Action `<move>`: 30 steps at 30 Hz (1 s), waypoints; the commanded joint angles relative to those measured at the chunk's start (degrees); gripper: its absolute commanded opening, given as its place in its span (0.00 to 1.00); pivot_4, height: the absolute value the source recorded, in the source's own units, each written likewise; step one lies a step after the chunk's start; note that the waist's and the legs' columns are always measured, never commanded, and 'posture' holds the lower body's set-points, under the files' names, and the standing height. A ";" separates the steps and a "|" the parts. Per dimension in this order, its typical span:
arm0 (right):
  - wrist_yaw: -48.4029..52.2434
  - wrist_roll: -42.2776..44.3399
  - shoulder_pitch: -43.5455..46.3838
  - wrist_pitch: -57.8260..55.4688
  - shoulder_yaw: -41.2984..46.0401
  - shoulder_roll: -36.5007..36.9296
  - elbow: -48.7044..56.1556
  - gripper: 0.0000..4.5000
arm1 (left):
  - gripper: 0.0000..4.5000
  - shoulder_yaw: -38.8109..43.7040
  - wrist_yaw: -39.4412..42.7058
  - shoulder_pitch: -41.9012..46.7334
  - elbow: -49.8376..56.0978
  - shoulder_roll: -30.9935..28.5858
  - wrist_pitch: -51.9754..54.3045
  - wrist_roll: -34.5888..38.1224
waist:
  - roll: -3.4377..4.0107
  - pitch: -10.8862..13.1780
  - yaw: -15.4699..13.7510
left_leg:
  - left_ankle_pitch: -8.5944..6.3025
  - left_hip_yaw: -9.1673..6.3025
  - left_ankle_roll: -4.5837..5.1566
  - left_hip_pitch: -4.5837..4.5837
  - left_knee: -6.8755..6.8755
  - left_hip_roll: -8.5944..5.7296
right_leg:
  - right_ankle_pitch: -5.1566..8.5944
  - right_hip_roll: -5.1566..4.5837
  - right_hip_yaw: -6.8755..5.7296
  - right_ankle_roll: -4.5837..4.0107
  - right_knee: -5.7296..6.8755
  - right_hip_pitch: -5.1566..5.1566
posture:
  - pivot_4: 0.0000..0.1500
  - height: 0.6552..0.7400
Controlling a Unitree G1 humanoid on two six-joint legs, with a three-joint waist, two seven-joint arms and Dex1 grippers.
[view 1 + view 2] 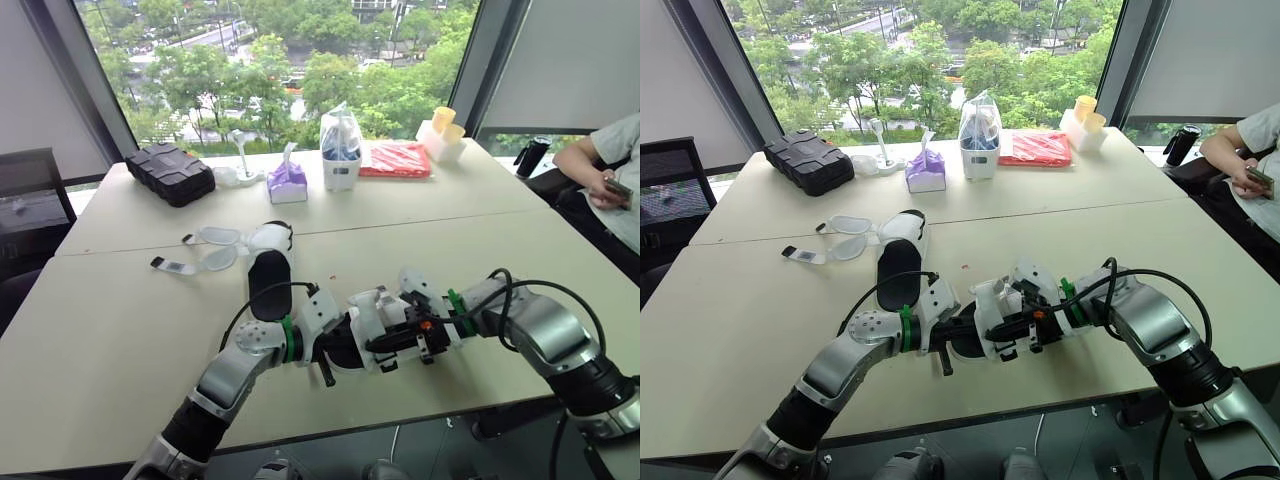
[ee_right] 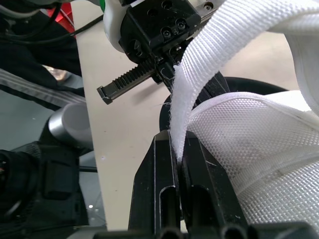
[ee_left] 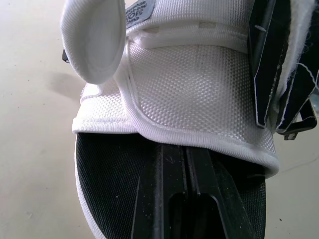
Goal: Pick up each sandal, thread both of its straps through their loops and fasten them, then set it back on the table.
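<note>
One white sandal with a black sole [image 1: 268,272] lies flat on the table, its two straps [image 1: 205,250] undone and spread out to its left. The second white sandal [image 1: 366,312] is near the table's front edge between both grippers. My left gripper [image 3: 184,194] is shut on nothing, against the sandal's black sole [image 3: 114,179], just under the white mesh upper [image 3: 199,84]. My right gripper [image 2: 177,164] is shut on a loose white webbing strap [image 2: 224,45] of that same sandal, beside the mesh upper [image 2: 249,149]. In the left eye view, the two grippers meet at the sandal, left gripper [image 1: 335,342] and right gripper [image 1: 398,335].
Along the far edge stand a black case [image 1: 170,173], a purple tissue box [image 1: 287,183], a white container with a bag [image 1: 340,150], a red packet [image 1: 398,158] and yellow cups [image 1: 443,128]. A seated person [image 1: 612,170] is at the right end.
</note>
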State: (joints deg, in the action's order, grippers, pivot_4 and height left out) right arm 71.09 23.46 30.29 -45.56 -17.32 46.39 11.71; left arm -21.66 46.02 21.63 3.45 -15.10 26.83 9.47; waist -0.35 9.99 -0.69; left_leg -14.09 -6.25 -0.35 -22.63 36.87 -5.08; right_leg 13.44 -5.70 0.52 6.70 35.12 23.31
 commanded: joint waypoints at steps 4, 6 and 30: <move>1.18 -1.35 -2.51 0.68 -2.27 1.37 1.88 0.18 | 0.00 -1.22 0.03 -1.05 -1.88 -0.72 1.16 -0.96 | -0.02 -0.01 -0.02 | 0.00 0.00 0.00 0.01 0.00 0.00 | 0.01 0.00 0.00 -0.01 0.00 -0.02 | 1.00 1.00; 1.55 -0.20 -2.54 -0.73 -1.25 2.12 3.20 0.38 | 0.00 -1.24 0.07 -0.98 -2.00 -0.70 1.11 -0.97 | -0.02 -0.01 -0.01 | 0.00 -0.01 -0.01 0.01 -0.01 0.00 | 0.02 0.00 0.00 -0.01 0.00 -0.02 | 1.00 1.00; -7.99 20.13 -20.46 -16.66 23.43 12.87 23.00 0.99 | 0.00 -1.13 0.84 -0.70 -3.32 -0.41 0.34 -0.88 | -0.07 0.02 -0.26 | -0.09 -0.04 -0.14 -0.37 0.11 -0.02 | 0.19 -0.21 -0.07 0.15 -0.11 0.15 | 1.00 1.00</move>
State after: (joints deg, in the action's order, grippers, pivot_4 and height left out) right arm 65.07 43.91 10.59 -63.65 5.64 60.16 33.61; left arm -21.68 47.10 22.09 2.67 -15.01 26.11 9.52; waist -0.43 10.02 -0.94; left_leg -14.18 -6.29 -0.49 -22.99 36.99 -5.10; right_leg 13.63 -5.90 0.44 6.84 35.01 23.46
